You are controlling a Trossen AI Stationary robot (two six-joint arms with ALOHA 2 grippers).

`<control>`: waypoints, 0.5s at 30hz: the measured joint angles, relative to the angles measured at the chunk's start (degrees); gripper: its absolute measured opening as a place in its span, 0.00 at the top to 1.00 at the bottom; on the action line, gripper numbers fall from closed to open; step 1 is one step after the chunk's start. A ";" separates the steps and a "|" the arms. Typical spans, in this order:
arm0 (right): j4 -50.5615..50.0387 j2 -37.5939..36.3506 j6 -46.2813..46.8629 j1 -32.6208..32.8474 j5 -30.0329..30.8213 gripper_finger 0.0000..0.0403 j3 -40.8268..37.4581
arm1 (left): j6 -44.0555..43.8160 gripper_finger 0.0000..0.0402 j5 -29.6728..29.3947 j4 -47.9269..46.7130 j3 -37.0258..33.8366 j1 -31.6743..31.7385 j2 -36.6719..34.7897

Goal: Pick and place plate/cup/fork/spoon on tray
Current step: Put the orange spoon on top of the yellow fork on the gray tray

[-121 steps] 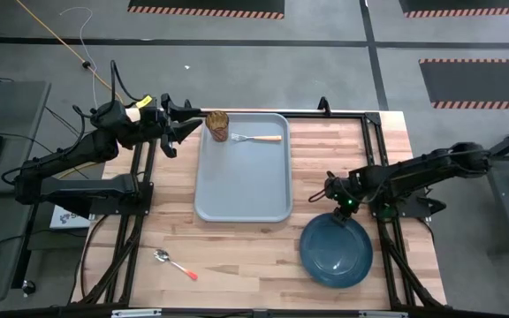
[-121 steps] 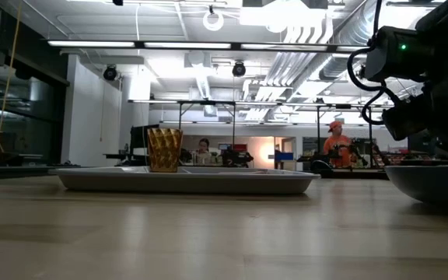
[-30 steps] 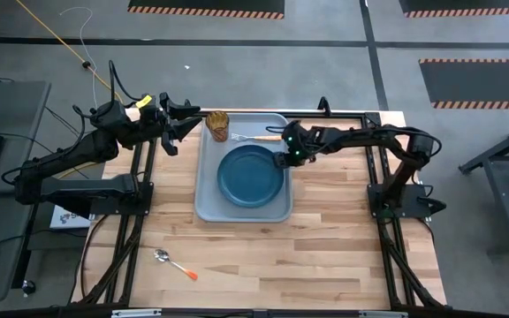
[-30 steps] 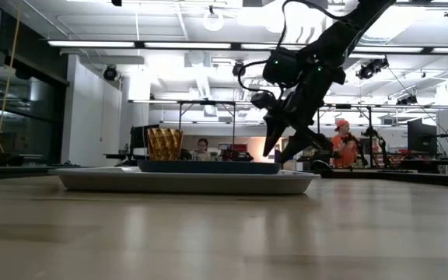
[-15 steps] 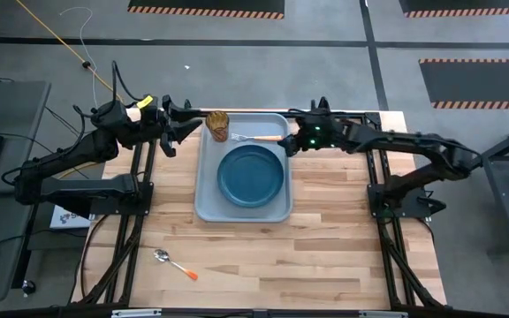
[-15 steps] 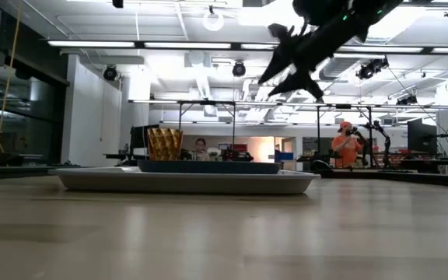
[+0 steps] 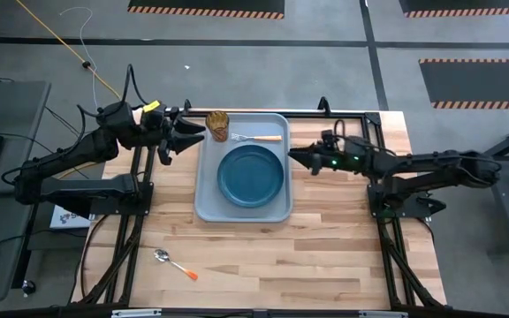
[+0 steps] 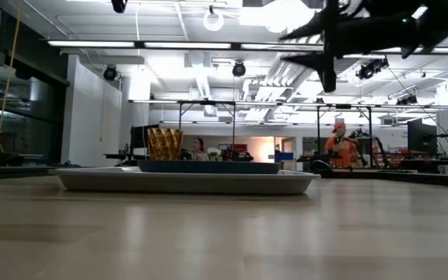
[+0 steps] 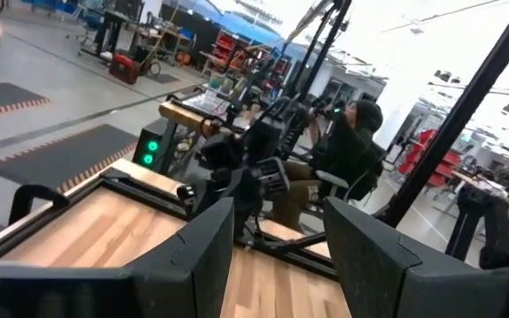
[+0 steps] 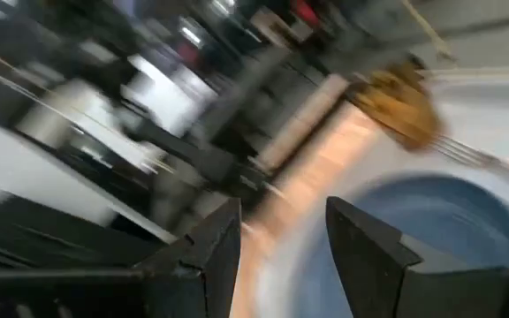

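The grey-blue tray (image 7: pixel 203 193) lies at the table's far middle. The dark blue plate (image 7: pixel 251 175) sits flat in it. The amber cup (image 7: pixel 217 125) stands upright in the tray's far left corner, and the fork (image 7: pixel 259 138) lies beside it. All three also show in the right wrist view: the plate (image 10: pixel 414 234), the cup (image 10: pixel 403 104) and the fork (image 10: pixel 489 161). The red-handled spoon (image 7: pixel 176 264) lies on the table near the near left corner. My right gripper (image 7: pixel 295 157) is open and empty, raised just right of the tray, and shows high in the low view (image 8: pixel 290 47). My left gripper (image 7: pixel 194 133) is open and empty, left of the cup.
The tray (image 8: pixel 185 181) with the plate (image 8: pixel 208 166) and the cup (image 8: pixel 164 149) shows in the low view. Bare wood lies right of and nearer than the tray. Black frame rails run along the table's left and right edges. A seated person (image 9: pixel 347 146) shows beyond the table.
My right gripper, open beside the plate's right rim a second ago, has risen well above the tray, tipped from pointing down to about level, and drawn a little toward the table's right edge. The plate stays flat in the tray. My left gripper has shifted slightly toward the table's near edge.
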 joint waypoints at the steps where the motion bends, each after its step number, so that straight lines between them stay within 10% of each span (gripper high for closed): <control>1: 3.31 -0.24 0.05 0.10 0.39 0.61 -0.95 | 0.00 0.58 -0.03 0.43 0.01 0.00 0.01; 10: 10.03 -0.18 -7.90 0.22 1.42 0.61 2.66 | -4.31 0.58 5.63 0.79 0.96 -1.44 3.08; 15: 7.09 -0.16 -14.26 0.22 1.31 0.61 5.47 | 1.43 0.58 7.80 -14.74 6.89 -9.49 5.29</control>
